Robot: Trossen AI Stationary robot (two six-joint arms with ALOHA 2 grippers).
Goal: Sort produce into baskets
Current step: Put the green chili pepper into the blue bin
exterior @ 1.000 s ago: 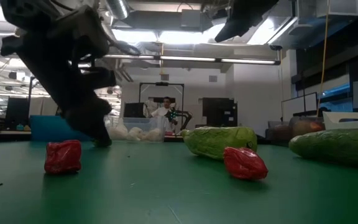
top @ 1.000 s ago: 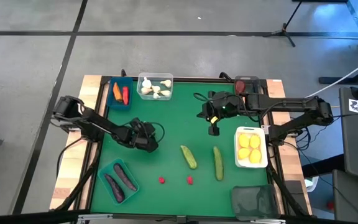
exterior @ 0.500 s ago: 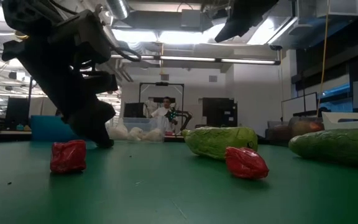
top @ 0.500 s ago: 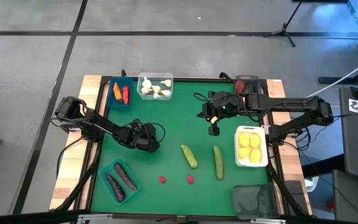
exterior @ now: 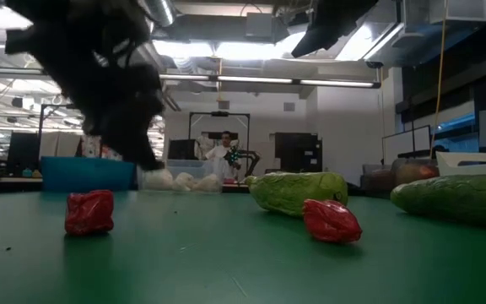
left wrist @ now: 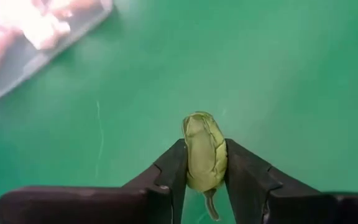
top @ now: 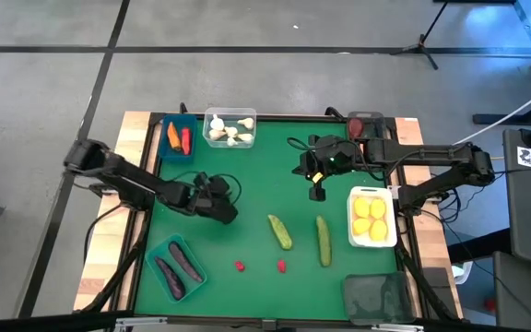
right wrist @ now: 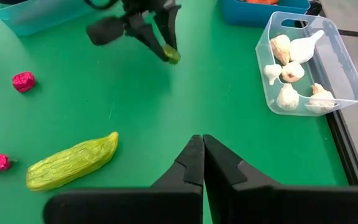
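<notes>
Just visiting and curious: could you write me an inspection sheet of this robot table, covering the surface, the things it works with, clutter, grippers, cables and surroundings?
Surface: green mat on a wooden table.
Job's things: two cucumbers and two red berries loose on the mat; garlic in the clear basket; lemons in the white basket; eggplants in the teal basket; blue basket holds orange and red pieces.
Clutter: nothing seen.
Grippers: left gripper closed on a small green piece; right gripper shut, empty, above the mat.
Cables: black cables along both arms.
Surroundings: grey floor; a person stands far behind.
</notes>
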